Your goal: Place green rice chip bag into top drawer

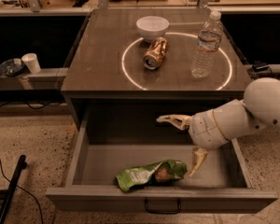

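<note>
You see the green rice chip bag (149, 174) lying flat in the open top drawer (79, 148), near its front at 6 o'clock. The gripper (185, 141) hovers at the bag's 1 o'clock, spread wide and holding nothing. Placement looks done (a judgement); next, lift clear. The drawer's back is shadowed, and the arm is cut off at 3 o'clock.

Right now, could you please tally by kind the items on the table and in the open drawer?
White bowl: 1
Copper can: 1
Water bottle: 1
Green rice chip bag, in top drawer: 1
Total: 4
Gripper hangs open over the drawer.
</note>
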You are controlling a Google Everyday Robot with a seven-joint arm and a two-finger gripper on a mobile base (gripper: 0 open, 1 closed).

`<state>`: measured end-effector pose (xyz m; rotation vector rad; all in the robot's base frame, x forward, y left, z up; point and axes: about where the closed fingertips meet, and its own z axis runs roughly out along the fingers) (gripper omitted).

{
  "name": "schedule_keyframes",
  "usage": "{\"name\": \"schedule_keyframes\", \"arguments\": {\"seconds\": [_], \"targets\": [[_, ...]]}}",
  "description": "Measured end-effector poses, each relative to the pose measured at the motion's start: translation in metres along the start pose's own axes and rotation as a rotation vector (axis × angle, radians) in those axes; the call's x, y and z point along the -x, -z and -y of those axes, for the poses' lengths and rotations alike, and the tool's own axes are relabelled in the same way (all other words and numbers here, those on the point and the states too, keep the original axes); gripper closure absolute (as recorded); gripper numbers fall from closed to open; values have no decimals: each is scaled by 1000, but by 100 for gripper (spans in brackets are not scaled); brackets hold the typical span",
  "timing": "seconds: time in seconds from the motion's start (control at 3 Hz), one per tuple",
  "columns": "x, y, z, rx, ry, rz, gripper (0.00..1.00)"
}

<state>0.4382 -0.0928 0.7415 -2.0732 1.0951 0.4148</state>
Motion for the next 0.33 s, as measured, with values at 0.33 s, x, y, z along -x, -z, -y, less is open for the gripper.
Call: {"name": "schedule_keyframes", "arguments": {"seconds": [0.33], "targets": [[0,0,0,0,0,0,0]]}}
